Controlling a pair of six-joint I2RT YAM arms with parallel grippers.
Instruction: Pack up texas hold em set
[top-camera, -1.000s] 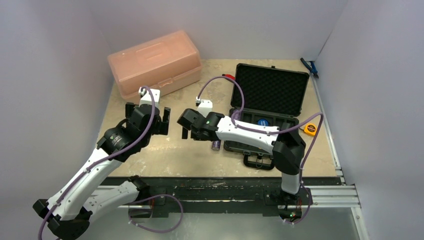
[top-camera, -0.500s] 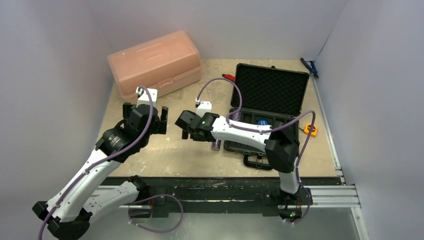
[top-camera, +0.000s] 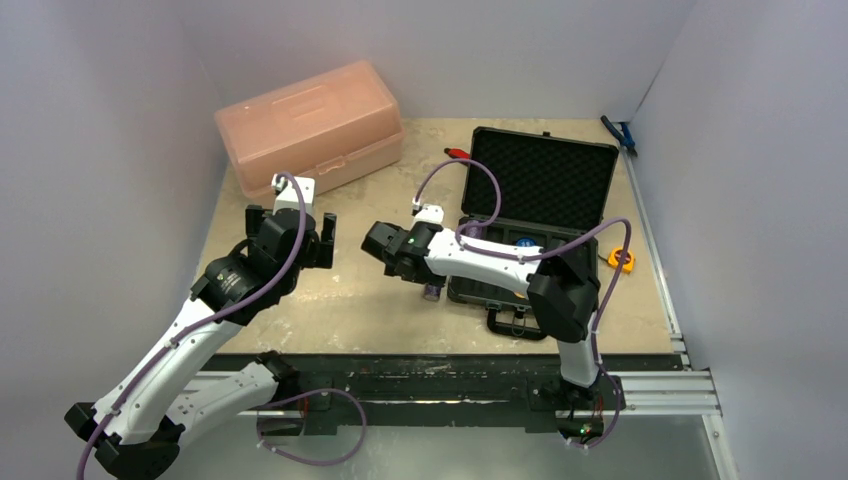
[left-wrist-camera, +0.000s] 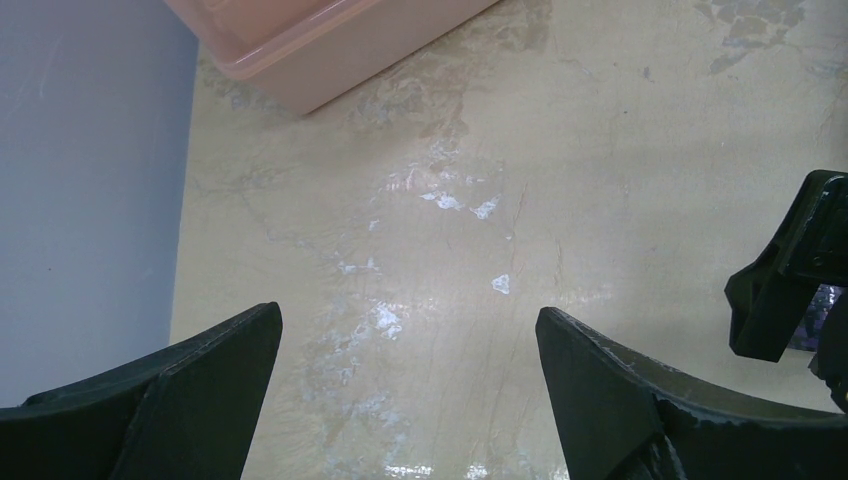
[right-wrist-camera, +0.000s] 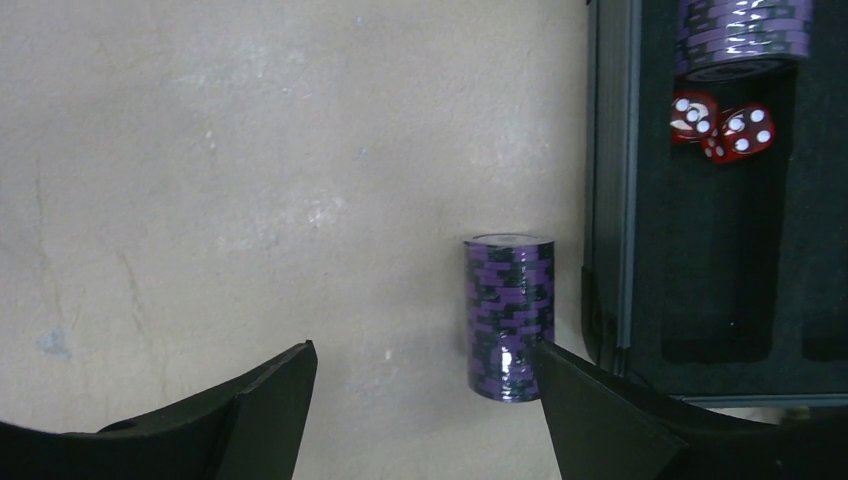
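The black briefcase (top-camera: 520, 275) lies open at the right, its foam lid (top-camera: 545, 180) raised and its handle (top-camera: 515, 322) toward me. In the right wrist view one purple chip stack (right-wrist-camera: 508, 315) lies on the table just outside the case wall (right-wrist-camera: 605, 200). The other purple stack (right-wrist-camera: 745, 35) and two red dice (right-wrist-camera: 722, 125) sit in the foam. My right gripper (right-wrist-camera: 425, 370) is open above the table, its right finger close beside the outer stack (top-camera: 432, 291). My left gripper (left-wrist-camera: 410, 330) is open and empty over bare table. The orange disc is partly in view.
A translucent pink box (top-camera: 310, 125) stands at the back left; its corner shows in the left wrist view (left-wrist-camera: 330, 40). A yellow tape measure (top-camera: 622, 260) lies right of the case. A red-handled tool (top-camera: 457, 153) and a blue-handled tool (top-camera: 620, 133) lie near the back wall.
My right gripper has moved to the right, toward the purple stack beside the case. The left arm has stayed almost still.
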